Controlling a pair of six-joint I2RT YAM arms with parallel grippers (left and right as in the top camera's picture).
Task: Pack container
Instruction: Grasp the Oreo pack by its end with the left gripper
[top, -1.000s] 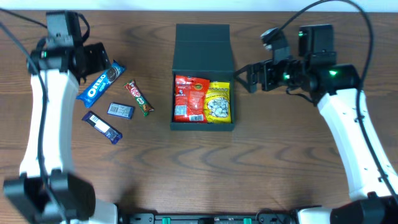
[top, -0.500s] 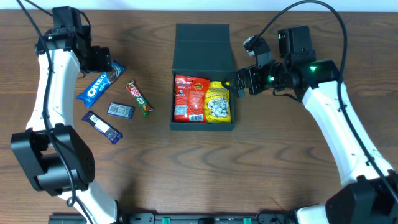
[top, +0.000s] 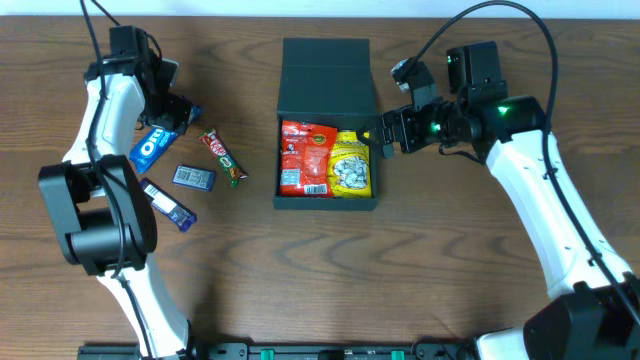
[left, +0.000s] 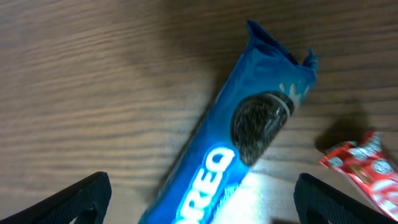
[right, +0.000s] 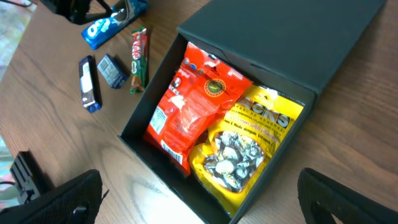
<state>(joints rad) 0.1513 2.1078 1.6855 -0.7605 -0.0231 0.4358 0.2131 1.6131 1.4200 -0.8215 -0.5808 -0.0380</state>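
Note:
The dark teal container (top: 327, 203) stands open at mid table, its lid (top: 326, 75) folded back. Inside lie a red snack bag (top: 307, 157) and a yellow snack bag (top: 351, 164); both also show in the right wrist view, the red bag (right: 193, 109) and the yellow bag (right: 249, 140). My left gripper (top: 168, 112) is open, hovering over the blue Oreo packet (top: 152, 146), which fills the left wrist view (left: 230, 162) between the fingers. My right gripper (top: 385, 135) is open and empty, above the container's right edge.
Left of the container lie a red KitKat bar (top: 224, 157), a small blue-grey packet (top: 194, 177) and a dark blue bar (top: 166, 203). The KitKat bar also shows at the right edge of the left wrist view (left: 364, 165).
My left gripper has swung right and down over the Oreo packet. My right gripper moved left toward the container a second ago and has held still since.

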